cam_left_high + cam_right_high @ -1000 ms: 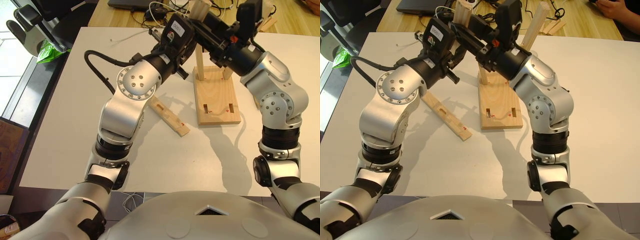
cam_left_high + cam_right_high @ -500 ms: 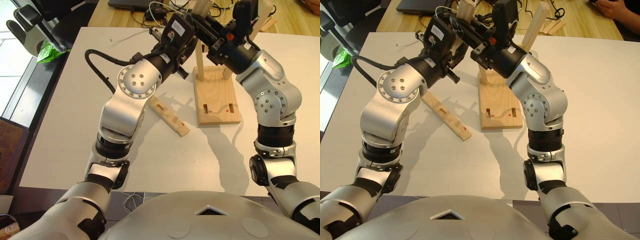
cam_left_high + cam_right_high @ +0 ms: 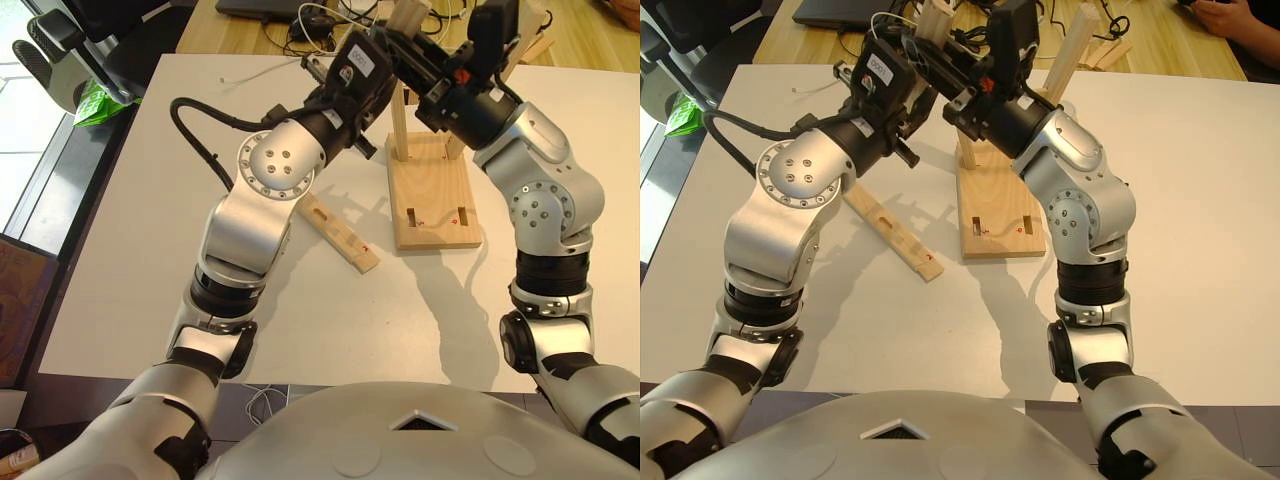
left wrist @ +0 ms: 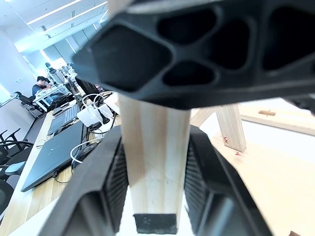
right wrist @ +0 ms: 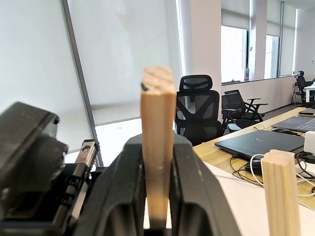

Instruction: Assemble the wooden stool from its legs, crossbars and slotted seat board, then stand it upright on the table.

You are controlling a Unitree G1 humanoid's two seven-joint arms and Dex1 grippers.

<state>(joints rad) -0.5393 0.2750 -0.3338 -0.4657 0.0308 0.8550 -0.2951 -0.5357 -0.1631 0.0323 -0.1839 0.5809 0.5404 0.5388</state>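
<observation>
Two sets of fingers (image 4: pixel 110 189) pinch one upright leg (image 5: pixel 156 93) above the far left corner of the seat board (image 3: pixel 435 195), with the left gripper (image 4: pixel 155 147) and the right gripper (image 5: pixel 157 143) clamped close together. Within the last second the right gripper has closed on the leg. The board, the second leg (image 3: pixel 1072 50) and the crossbar (image 3: pixel 340 235) left of the board lie unmoved. Judged: this leg is being passed from the left gripper to the right, and the board's near slots remain empty.

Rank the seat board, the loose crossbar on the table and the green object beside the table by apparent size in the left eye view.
1. seat board
2. loose crossbar, partly hidden by the left arm
3. green object, cut off by the table edge
</observation>
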